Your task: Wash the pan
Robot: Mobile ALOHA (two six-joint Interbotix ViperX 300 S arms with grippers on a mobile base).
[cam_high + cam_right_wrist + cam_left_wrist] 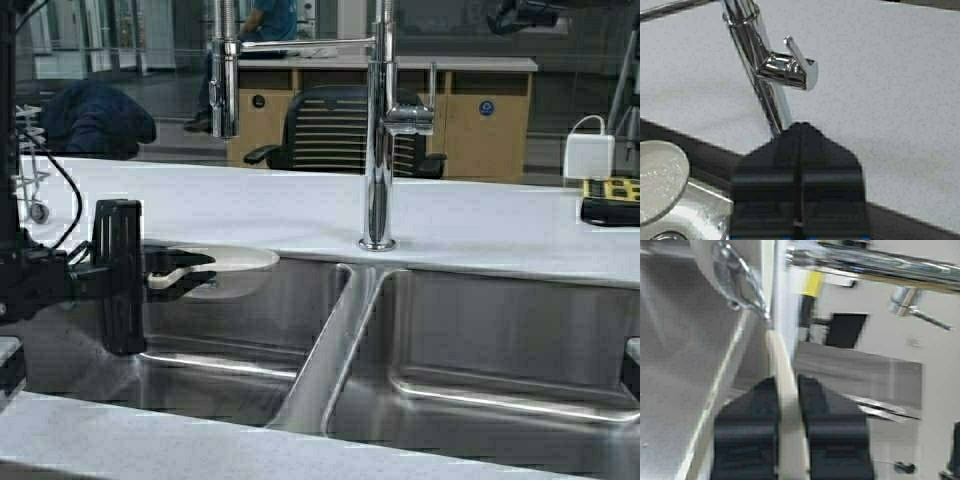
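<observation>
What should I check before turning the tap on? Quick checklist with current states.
1. Left gripper shut on the pan handle: ok.
2. Pan held above the left sink basin: ok.
3. Pan under the faucet spout: roughly, cannot tell exactly.
4. Right gripper shut, holding nothing: ok.
5. Right gripper touching the faucet lever: not ok, short of it.
6. Water running: no.

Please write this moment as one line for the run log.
left gripper: shut on pan handle, holds it over left basin | right gripper: shut, empty, near faucet | water: none visible
</observation>
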